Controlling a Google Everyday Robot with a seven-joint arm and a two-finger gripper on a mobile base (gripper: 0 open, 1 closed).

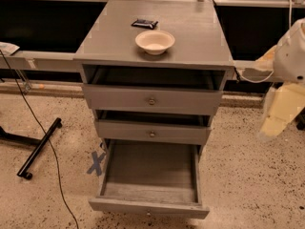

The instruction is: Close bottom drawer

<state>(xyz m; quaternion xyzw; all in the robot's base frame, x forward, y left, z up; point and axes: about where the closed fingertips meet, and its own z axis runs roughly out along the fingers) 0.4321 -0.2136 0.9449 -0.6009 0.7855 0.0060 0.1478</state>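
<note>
No legible text; only a blue X (96, 162) marked on the floor (243, 175), pincer (280, 112) at far right.

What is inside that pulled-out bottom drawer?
Only its bare plank floor shows in the bottom drawer; the back is hidden under the middle drawer. The gripper hangs to the right, apart from it.

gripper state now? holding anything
gripper: at the far right, apart from the open bottom drawer; open, holding nothing
</note>
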